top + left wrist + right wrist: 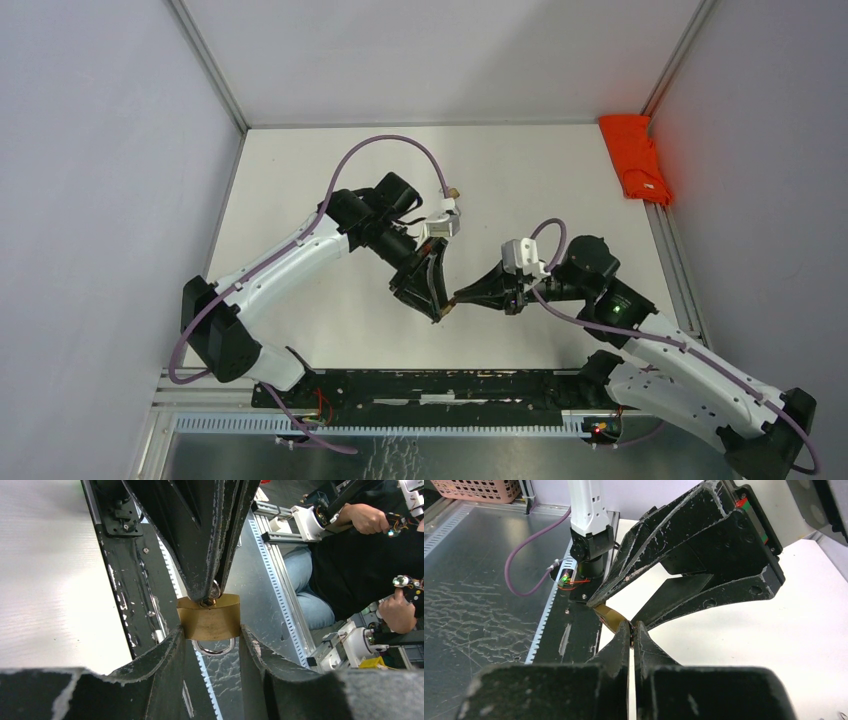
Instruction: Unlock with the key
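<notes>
A white table (pixel 520 180) bears an orange cloth (pixel 636 158) far right.

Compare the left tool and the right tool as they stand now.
The left tool stands wide, clamped across the brass padlock; the right tool is pinched shut on the thin key at the padlock's end. Seen from above, the left tool angles toward the near edge, while the right tool points leftward. Both are black, scuffed, and meet at the padlock.

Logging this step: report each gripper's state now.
Left gripper: closed on the padlock, gripping its sides.
Right gripper: shut on the key at the padlock.
</notes>
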Action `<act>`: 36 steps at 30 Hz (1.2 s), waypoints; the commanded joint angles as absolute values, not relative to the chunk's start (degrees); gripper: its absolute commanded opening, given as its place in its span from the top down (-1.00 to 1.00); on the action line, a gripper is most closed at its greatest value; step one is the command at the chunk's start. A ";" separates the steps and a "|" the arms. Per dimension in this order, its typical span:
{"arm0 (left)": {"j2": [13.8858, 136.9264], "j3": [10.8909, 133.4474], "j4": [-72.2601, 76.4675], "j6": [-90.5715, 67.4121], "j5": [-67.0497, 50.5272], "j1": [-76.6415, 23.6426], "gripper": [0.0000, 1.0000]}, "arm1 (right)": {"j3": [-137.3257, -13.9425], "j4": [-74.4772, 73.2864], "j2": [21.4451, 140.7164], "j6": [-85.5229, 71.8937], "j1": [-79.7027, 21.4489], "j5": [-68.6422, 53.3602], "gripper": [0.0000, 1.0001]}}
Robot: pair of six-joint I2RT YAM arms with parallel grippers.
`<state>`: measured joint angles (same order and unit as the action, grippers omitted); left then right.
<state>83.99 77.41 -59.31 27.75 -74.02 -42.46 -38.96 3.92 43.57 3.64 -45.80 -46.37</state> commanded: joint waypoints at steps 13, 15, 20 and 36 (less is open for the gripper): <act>78.02 77.75 -44.76 17.22 -60.56 -41.22 0.81 | -48.02 -10.89 48.57 -4.70 -47.90 -48.74 1.00; 77.50 77.30 -43.66 16.03 -58.61 -41.07 0.82 | -48.81 -12.51 49.29 -6.24 -47.89 -48.06 1.00; 77.44 77.09 -42.48 14.37 -54.14 -40.96 0.83 | -50.25 -15.53 51.83 -8.42 -47.90 -47.71 1.00; 85.60 67.10 -23.68 1.02 -27.51 -40.89 0.85 | -44.46 -15.19 56.87 -6.71 -47.82 -25.61 1.00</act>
